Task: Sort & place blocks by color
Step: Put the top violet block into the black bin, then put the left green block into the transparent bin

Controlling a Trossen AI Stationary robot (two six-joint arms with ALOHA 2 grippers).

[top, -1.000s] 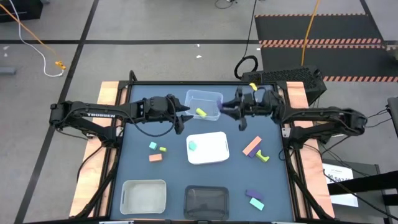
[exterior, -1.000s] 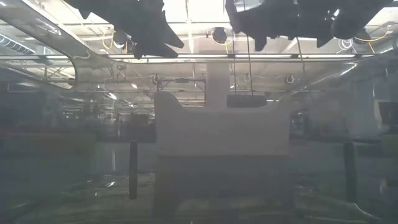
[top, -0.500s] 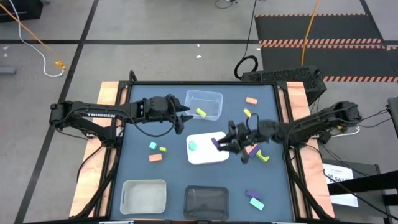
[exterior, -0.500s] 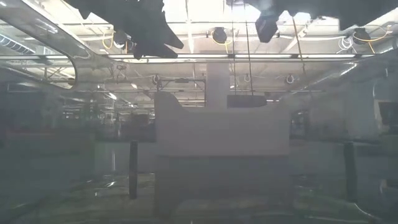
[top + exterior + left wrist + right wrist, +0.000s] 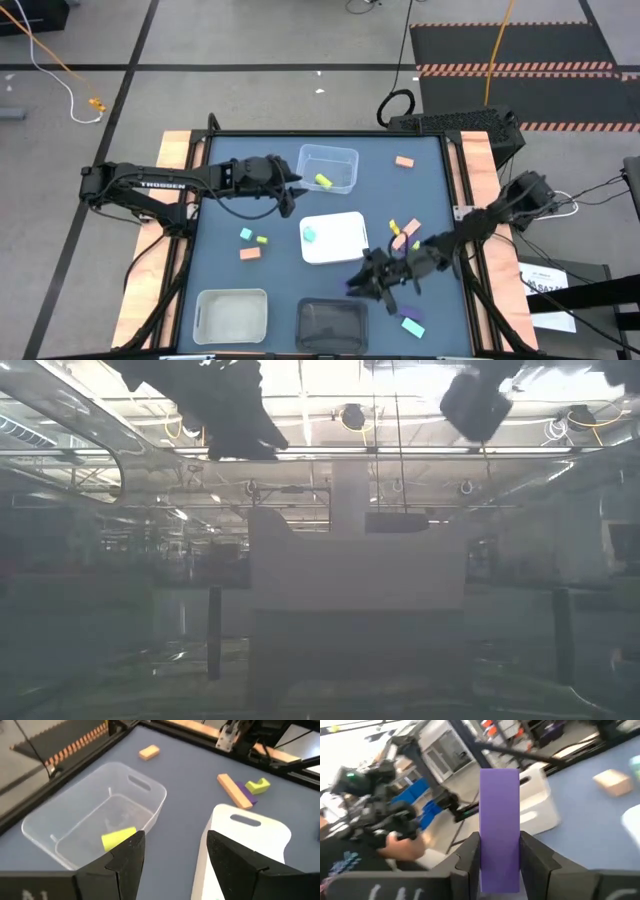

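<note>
My right gripper (image 5: 365, 284) hangs above the table just far of the black tray (image 5: 333, 326) and is shut on a purple bar (image 5: 352, 286). My left gripper (image 5: 292, 185) is open beside the clear bin (image 5: 328, 168). A yellow-green block (image 5: 118, 838) lies on that bin's floor. A teal block (image 5: 309, 235) rests on the white flat tray (image 5: 340, 245). Loose blocks lie on the mat: teal (image 5: 245, 234), yellow-green (image 5: 261, 240) and salmon (image 5: 250, 253) on the left, salmon (image 5: 404, 161) at the far right, and purple (image 5: 408, 313) with teal (image 5: 413, 327) at the near right. My right gripper pinches the purple bar's rear part (image 5: 499, 862) between its two fingers (image 5: 470, 857). The bar lies along the fingers and its free end (image 5: 499, 785) sticks out past them. They come from the table's right side, and the bar is lifted clear of the table.
A deep white tray (image 5: 232, 315) sits at the near left. A yellow-green block (image 5: 410, 226) and a salmon bar (image 5: 398, 240) lie right of the flat tray. A person's hand (image 5: 407, 845) shows beyond the table in the right wrist view.
My right gripper has travelled from beside the clear bin toward the near edge, passing over the white flat tray, and now hangs by the black tray. It has carried the purple bar with it and stayed shut on it.
</note>
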